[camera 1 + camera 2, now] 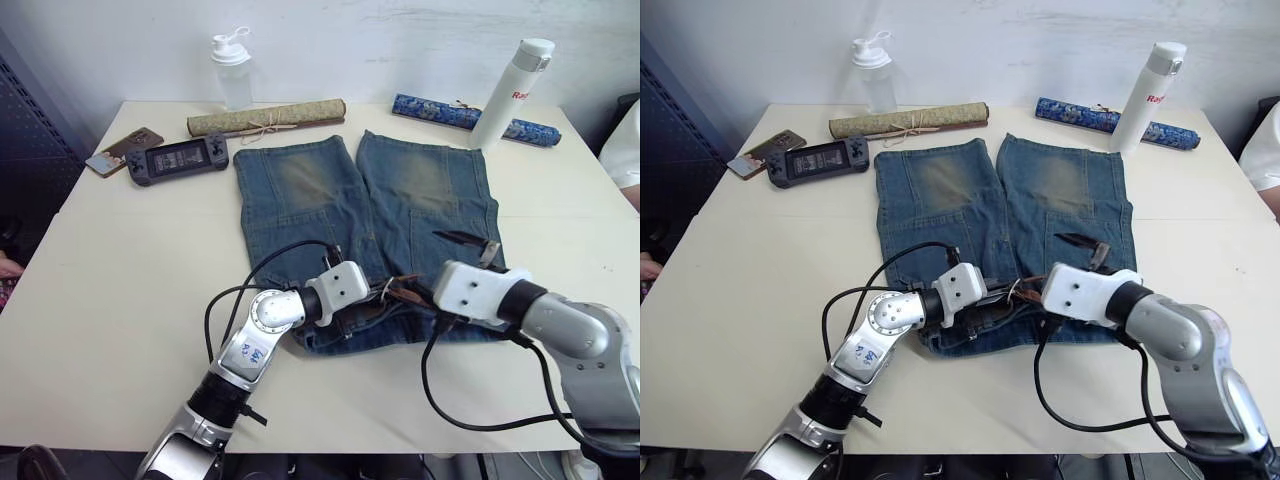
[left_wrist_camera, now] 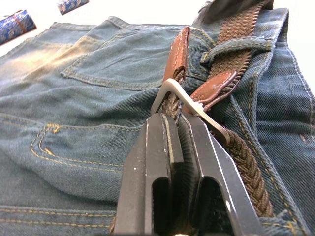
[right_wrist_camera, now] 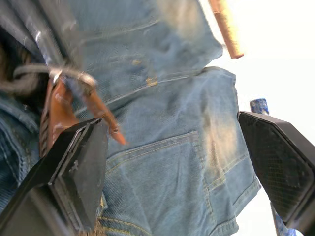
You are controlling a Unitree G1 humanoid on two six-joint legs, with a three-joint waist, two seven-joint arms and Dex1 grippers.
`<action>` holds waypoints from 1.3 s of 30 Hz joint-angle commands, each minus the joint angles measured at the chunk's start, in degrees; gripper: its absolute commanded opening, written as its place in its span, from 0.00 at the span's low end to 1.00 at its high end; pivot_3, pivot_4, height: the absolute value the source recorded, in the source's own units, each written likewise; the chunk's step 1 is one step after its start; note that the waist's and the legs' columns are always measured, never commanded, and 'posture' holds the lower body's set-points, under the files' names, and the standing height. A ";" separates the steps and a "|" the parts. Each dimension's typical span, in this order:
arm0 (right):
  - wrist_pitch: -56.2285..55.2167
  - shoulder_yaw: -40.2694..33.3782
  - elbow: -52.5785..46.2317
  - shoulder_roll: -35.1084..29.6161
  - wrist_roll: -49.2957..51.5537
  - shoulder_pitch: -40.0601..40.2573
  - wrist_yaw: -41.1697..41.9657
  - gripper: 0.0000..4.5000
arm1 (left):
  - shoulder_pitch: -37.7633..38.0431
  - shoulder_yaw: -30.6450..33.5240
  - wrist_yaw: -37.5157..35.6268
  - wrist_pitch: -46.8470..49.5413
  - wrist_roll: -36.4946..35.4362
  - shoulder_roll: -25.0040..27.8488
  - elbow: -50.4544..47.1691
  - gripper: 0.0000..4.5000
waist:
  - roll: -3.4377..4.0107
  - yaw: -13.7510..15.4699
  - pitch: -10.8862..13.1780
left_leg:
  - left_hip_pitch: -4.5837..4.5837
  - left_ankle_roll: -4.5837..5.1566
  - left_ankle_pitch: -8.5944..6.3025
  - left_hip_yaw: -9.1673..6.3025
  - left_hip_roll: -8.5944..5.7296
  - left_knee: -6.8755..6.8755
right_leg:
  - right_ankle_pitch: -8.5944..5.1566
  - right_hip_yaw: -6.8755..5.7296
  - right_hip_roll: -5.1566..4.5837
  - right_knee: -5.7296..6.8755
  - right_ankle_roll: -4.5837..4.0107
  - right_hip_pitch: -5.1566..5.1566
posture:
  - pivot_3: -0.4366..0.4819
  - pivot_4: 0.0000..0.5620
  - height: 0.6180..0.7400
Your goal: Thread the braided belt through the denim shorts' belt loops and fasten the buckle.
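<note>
the denim shorts (image 1: 365, 215) are lying flat on the table (image 1: 120, 300), waistband nearest the robot. the braided belt (image 2: 246, 157) is running along that waistband under a belt loop (image 2: 236, 46). the left gripper (image 2: 177, 147) is pinching the belt at the buckle (image 2: 189, 101). the right gripper (image 3: 172, 162) is hovering beside the buckle, fingers spread wide.

Head pair looks down — wrist cameras sit near shared denim shorts (image 1: 365, 215).

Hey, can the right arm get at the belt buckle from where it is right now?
Probably yes. The right gripper is open just beside the buckle, with only denim shorts beneath. The left gripper, shut on the braided belt there, crowds the spot.
</note>
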 commanded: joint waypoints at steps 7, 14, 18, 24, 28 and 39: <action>-6.40 3.39 3.32 -0.65 -2.51 -0.85 -2.59 0.93 | -0.70 -2.31 -0.47 -4.04 2.10 1.11 -1.45 0.00 | 0.00 -0.02 0.00 | 0.01 0.00 0.01 0.02 0.01 0.01 | 0.01 -0.02 0.00 0.00 0.01 0.00 | 0.48 0.27 0.82; -5.55 4.08 3.01 0.06 -2.43 0.49 -2.90 0.30 | -0.71 -2.49 0.00 -4.77 2.65 1.45 -1.51 0.00 | 0.00 0.00 0.00 | 0.00 0.00 0.01 0.01 0.01 0.01 | 0.01 -0.01 0.00 0.00 0.01 0.01 | 0.48 0.27 0.82; -4.80 4.49 2.07 0.79 -2.53 0.89 -3.12 0.00 | -1.02 -2.60 0.30 -5.47 3.22 1.60 -1.29 0.00 | 0.00 -0.06 0.00 | 0.01 0.00 0.01 0.02 0.02 0.01 | 0.01 -0.01 0.01 0.00 0.01 0.00 | 0.48 0.27 0.82; -3.50 4.36 1.18 1.58 -3.08 1.73 -3.53 0.00 | -1.15 -1.74 0.47 -6.30 2.12 1.20 -1.54 0.24 | 0.00 -0.03 0.00 | 0.01 0.00 0.01 0.02 0.02 0.01 | 0.01 0.00 0.01 0.00 0.01 0.00 | 0.48 0.27 0.82; -2.62 4.55 0.63 2.63 -3.55 2.25 -4.19 0.00 | 0.06 0.54 -1.58 -2.94 -1.88 1.70 -5.00 0.58 | 0.00 -0.04 0.00 | 0.01 0.00 0.01 0.02 0.02 0.01 | 0.01 0.00 0.01 0.00 0.01 0.00 | 0.48 0.27 0.82; -2.29 4.09 -0.50 3.45 -3.93 4.22 -5.41 0.00 | 9.84 14.34 -12.25 16.68 -28.83 10.56 -19.47 0.61 | 0.05 -0.22 0.01 | 0.04 -0.08 0.04 -0.02 0.12 -0.02 | -0.01 0.08 0.07 0.00 -0.01 0.00 | 0.48 0.27 0.82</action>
